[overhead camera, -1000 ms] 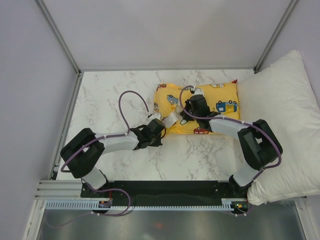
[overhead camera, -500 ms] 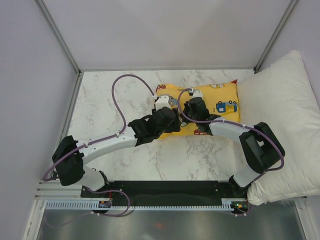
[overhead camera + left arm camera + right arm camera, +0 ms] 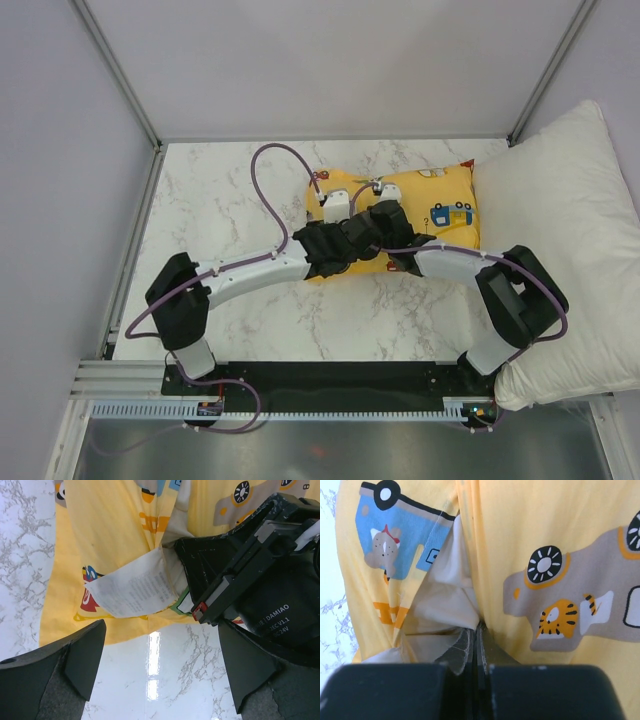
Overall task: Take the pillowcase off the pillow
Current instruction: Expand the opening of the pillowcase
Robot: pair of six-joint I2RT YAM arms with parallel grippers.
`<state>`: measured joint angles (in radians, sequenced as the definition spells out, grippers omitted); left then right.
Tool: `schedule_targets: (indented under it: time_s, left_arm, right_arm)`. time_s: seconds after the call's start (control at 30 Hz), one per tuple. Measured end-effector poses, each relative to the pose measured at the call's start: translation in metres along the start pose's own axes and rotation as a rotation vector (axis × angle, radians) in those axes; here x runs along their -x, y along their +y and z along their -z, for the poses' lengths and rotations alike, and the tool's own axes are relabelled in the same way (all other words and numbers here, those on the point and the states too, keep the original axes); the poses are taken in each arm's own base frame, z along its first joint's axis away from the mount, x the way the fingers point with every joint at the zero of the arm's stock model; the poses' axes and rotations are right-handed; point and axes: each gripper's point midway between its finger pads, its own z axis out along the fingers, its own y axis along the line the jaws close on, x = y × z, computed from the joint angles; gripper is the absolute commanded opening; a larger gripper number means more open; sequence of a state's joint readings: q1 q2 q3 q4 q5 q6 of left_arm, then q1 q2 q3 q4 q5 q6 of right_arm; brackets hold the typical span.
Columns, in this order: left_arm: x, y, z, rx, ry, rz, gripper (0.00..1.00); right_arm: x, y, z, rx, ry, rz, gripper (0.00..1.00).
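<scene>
The yellow pillowcase (image 3: 430,205) with cartoon vehicles lies at the back middle of the marble table (image 3: 220,200). At its left end the cream pillow (image 3: 442,605) shows through the opening, with a white printed label (image 3: 135,590) hanging out. My right gripper (image 3: 479,625) is shut on the pillowcase's edge at that opening, where yellow meets cream. In the top view it (image 3: 372,225) sits on the case's left part. My left gripper (image 3: 161,630) stands wide open just short of the label, with nothing between its fingers (image 3: 80,655), close against the right gripper (image 3: 250,580).
A much larger bright white pillow (image 3: 560,230) fills the right side, over the table's edge beside the right arm. Grey walls and metal frame posts (image 3: 120,70) close the back and sides. Bare marble lies left of and in front of the case.
My left gripper has gone from shut to wide open, letting go of the white label it was pulling. Its arm swung right and forward, up against the right gripper. The right gripper stays shut.
</scene>
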<state>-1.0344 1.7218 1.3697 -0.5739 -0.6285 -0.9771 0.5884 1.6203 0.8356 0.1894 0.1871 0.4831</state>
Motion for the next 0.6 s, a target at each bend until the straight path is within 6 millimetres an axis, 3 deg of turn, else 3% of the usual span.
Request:
schedule_targets:
  time_s: [0.2,0.37,0.6]
  left_arm:
    - [-0.009,0.005,0.005,-0.031,-0.036,0.065,0.98]
    - [-0.026,0.039,0.009,-0.026,-0.035,0.004,0.99]
    - [-0.014,0.038,0.013,-0.030,-0.069,0.015,1.00]
  right_arm:
    - [-0.001,0.003,0.002,0.020,-0.016,-0.001,0.00]
    - [-0.001,0.005,0.009,0.040,-0.002,0.005,0.00]
    - [-0.006,0.007,0.021,0.057,0.033,0.008,0.00]
